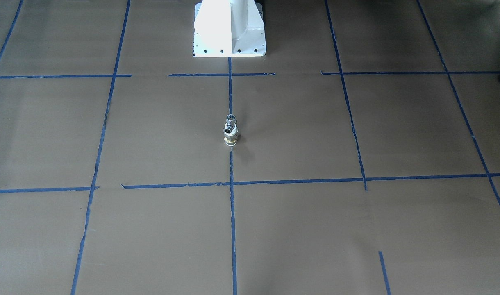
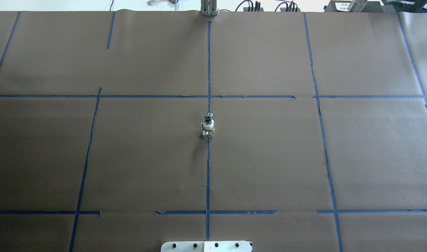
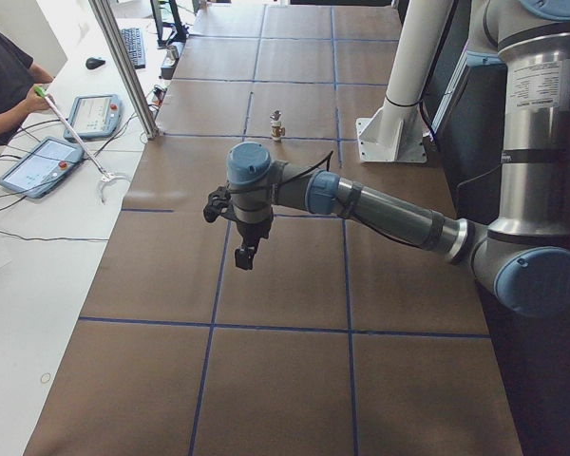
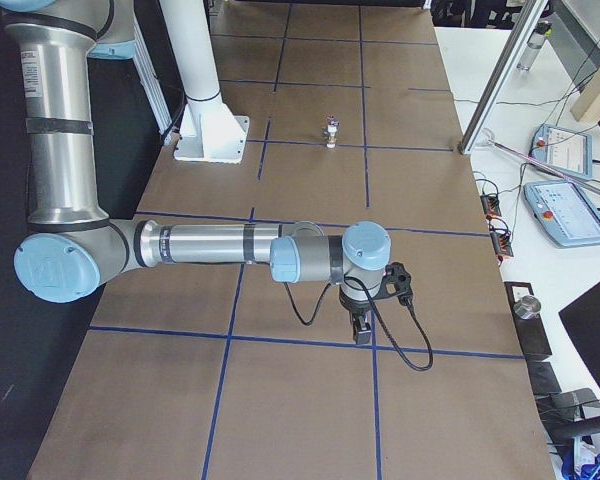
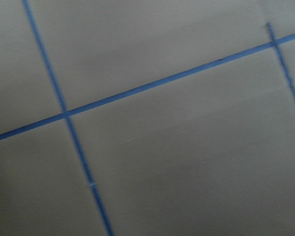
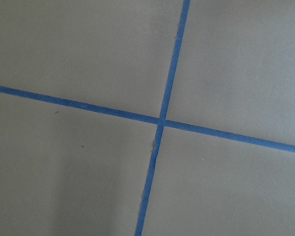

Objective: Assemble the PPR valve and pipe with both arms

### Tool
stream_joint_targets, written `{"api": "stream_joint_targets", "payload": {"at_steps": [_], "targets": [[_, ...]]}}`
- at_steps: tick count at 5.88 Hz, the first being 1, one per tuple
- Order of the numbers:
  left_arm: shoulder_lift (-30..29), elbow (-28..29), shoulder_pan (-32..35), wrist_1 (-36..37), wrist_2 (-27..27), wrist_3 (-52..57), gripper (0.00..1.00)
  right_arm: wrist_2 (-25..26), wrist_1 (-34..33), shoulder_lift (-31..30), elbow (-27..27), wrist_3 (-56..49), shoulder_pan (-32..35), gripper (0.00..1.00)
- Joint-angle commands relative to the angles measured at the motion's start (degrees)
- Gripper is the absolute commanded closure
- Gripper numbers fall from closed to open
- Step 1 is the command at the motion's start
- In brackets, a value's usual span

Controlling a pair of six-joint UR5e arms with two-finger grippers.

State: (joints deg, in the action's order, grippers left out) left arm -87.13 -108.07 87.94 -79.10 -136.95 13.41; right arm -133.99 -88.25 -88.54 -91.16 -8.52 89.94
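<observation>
A small valve piece [image 1: 230, 131], silver and white on a brass base, stands upright on the middle blue tape line. It also shows in the overhead view [image 2: 208, 126] and both side views [image 3: 276, 124] [image 4: 331, 131]. No separate pipe shows. My left arm [image 3: 389, 211] reaches over the table's left end, its gripper [image 3: 247, 255] pointing down, far from the valve. My right arm [image 4: 210, 244] does the same at the right end, with its gripper [image 4: 361, 328] pointing down. Both grippers show only in the side views, and both are open. The wrist views show only paper and tape.
The table is covered in brown paper [image 2: 147, 157] with a grid of blue tape. The white pedestal base [image 1: 229, 28] stands at the robot's edge. An operator [image 3: 5, 76], tablets [image 3: 40, 166] and metal posts [image 3: 123, 66] are beyond the far table edge.
</observation>
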Motion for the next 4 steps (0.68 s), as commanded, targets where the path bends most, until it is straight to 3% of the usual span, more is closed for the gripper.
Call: {"api": "stream_joint_targets", "payload": {"at_steps": [1,3,4], "targets": [[-0.67,6.8,3.56,2.89,-3.93,1.91,0.0,-1.1,-0.43,0.47,0.89,-0.88,0.24,0.0],[-2.59,9.19,3.38,0.89,-3.5,-2.86,0.0,-2.25,-11.81,3.0,-3.58,-0.79,-0.29,0.0],[-2.69,9.11,3.38,0.88,-3.33,-2.69,0.0,-2.25,-11.86,2.85,-3.59,-0.79,-0.29,0.0]]}}
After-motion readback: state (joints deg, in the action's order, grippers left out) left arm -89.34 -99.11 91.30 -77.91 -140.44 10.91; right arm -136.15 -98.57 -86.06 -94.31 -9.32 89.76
